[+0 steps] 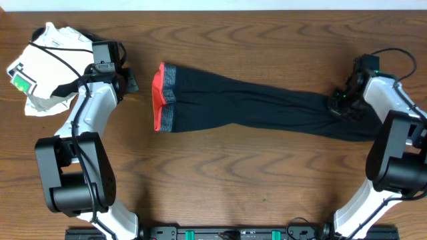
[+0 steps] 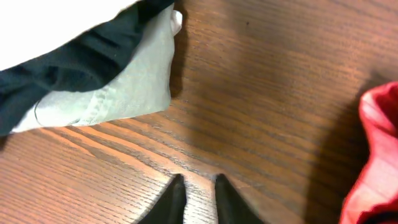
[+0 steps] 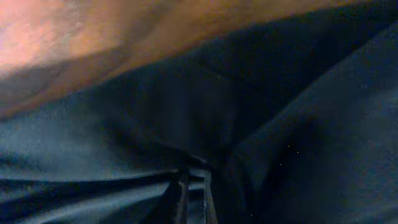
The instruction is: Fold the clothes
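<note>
Clutter: a crumpled white garment (image 1: 50,63) with a green tag (image 1: 22,81) sits on the wood-grain tabletop (image 1: 233,40). In the left wrist view a pale greyish cloth (image 2: 124,87) and a dark fabric fold (image 2: 62,68) are bunched in with it. The left arm's black cable (image 1: 63,63) drapes across the pile. Nothing lies in the bare strip between the pile and the clothes.

Left pincer (image 2: 199,193) is just right of the white garment, low over bare wood. Its tips are slightly spread, with wood visible in the gap and nothing held.

The clothes (image 1: 253,107) lie flat on the tabletop, right of the white garment and clear of it. They are soft matte black fabric, stretched into a long band that narrows away from the pile. The grey waistband (image 1: 170,100) with its red-orange edge (image 1: 158,100) is the end nearest the white garment, and that end is squared off.

Right pincer (image 3: 194,186) is at the end farthest from the white garment. It is pressed together on a bunched fold of the black fabric, and wrinkles radiate from the pinch.
</note>
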### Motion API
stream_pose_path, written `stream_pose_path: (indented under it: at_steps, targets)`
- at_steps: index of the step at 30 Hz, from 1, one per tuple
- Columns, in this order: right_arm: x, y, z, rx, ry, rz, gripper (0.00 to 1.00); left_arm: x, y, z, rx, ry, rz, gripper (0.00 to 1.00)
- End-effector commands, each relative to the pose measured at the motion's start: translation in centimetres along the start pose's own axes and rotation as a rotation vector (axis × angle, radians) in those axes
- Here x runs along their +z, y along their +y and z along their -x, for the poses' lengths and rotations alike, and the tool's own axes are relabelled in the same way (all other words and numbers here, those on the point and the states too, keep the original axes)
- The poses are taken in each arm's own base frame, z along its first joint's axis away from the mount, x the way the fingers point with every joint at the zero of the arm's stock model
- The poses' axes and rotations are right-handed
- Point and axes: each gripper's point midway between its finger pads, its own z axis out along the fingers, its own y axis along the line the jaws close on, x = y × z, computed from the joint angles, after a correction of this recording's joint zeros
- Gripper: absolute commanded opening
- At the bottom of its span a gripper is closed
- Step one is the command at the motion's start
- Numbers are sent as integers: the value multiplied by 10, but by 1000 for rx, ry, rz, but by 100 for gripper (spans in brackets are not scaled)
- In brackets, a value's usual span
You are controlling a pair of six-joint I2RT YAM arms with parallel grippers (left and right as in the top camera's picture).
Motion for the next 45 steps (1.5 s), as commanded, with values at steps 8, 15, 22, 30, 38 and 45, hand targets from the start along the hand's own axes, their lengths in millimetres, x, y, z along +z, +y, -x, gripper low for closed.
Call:
stream_pose_path:
  at_steps: [8,15,22,30,38,45]
  targets:
    - [-73,-11,26,2,-55,-80,23,-36,-19,15,-7,-54,-143,38]
    - [-107,-55,19,131,-66,-124,99,-56,-56,6,-2,-6,-371,76]
    - [-108,-90,16,255,-31,-65,99,-68,-76,-28,-9,143,-504,84]
    - [-89,-118,19,328,-55,-71,99,-73,-82,-56,6,255,-497,98]
    - [-82,-145,34,304,-123,-70,99,-73,-81,-61,4,276,-489,98]
    - [-73,-147,47,114,-182,10,99,-75,-79,-69,-1,313,-482,98]
